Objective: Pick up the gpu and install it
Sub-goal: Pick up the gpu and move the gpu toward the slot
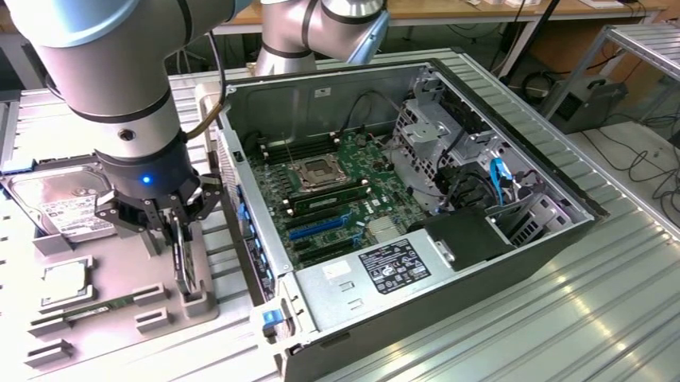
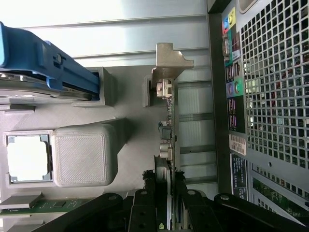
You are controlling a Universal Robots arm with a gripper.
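The gpu stands on its edge in a slot of the grey parts tray, at the exterior view's left, just beside the open computer case. My gripper is lowered over it from above. In the wrist view the gpu runs away from the camera as a thin edge with its silver bracket at the far end. The black fingers of my gripper sit on either side of it, shut on the card. The card still rests in the tray.
The case lies open on its side with the motherboard exposed; its perforated rear panel is close beside the card. On the tray lie a silver hard drive, a processor and a green memory stick.
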